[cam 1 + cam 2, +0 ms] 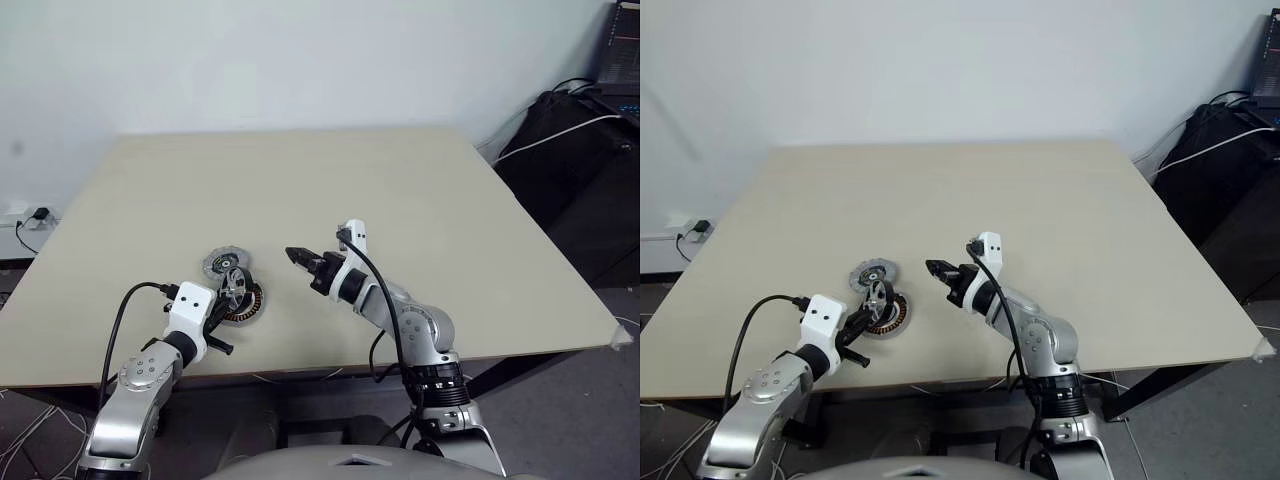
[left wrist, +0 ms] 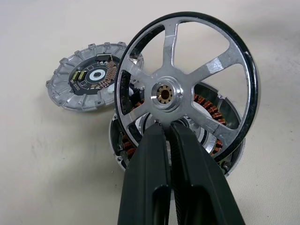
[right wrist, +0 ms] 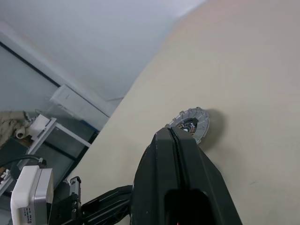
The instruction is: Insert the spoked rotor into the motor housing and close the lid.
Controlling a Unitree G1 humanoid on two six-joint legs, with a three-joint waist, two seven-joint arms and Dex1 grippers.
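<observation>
At the table's near edge, the left gripper pinches a spoke of the spoked rotor, holding it upright on edge over the motor housing, apparently to tip it down onto the copper windings. Just beyond, at eleven o'clock, the lid lies dark face up, waiting. At three o'clock the right gripper hovers empty, fingers pressed together, clear of the work.

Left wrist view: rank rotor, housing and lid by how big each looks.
1. rotor, held upright nearest the camera by the left gripper, so nearness inflates it
2. housing, partly hidden behind it
3. lid, farthest back
</observation>
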